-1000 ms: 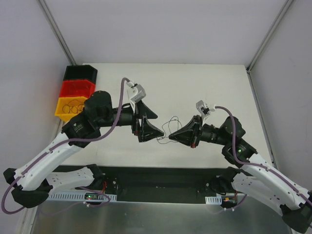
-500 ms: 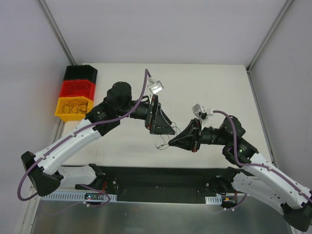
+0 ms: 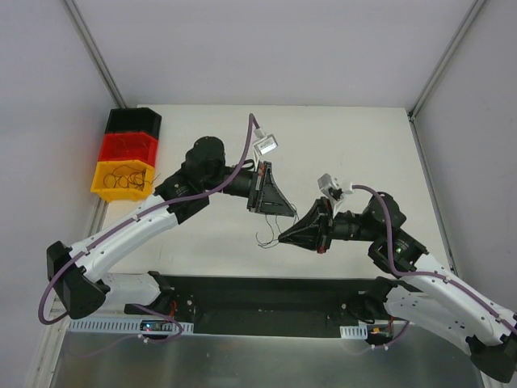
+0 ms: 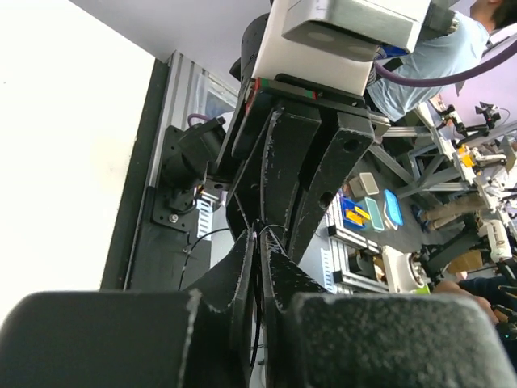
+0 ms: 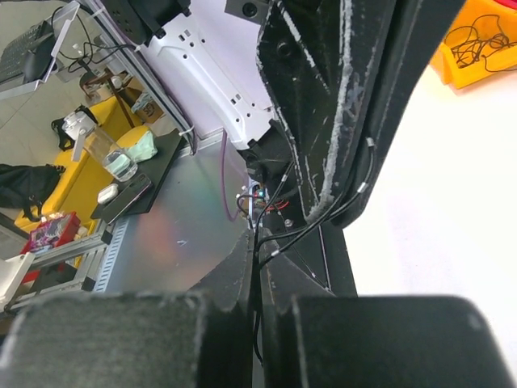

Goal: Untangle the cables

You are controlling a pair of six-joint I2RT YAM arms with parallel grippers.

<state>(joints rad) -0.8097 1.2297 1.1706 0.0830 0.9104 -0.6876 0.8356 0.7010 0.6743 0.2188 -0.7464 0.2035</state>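
The cables (image 3: 266, 239) are thin dark wires hanging in small loops between the two gripper tips, above the white table (image 3: 339, 145). My left gripper (image 3: 283, 213) points down to the right and is shut on a black strand; in the left wrist view the jaws (image 4: 260, 236) pinch the wire (image 4: 194, 241). My right gripper (image 3: 281, 237) points left, just below the left one. Its jaws (image 5: 257, 242) stand almost together with black cables (image 5: 308, 233) running out between them. The left gripper's fingers (image 5: 323, 97) loom right in front of it.
Three stacked bins stand at the table's left edge: black (image 3: 133, 121), red (image 3: 125, 147) and yellow (image 3: 103, 187), the yellow one holding more coiled wires. The black base rail (image 3: 258, 295) runs along the near edge.
The left arm swung from the left toward the centre and its gripper went from wide open to shut on a strand. The right gripper barely moved.
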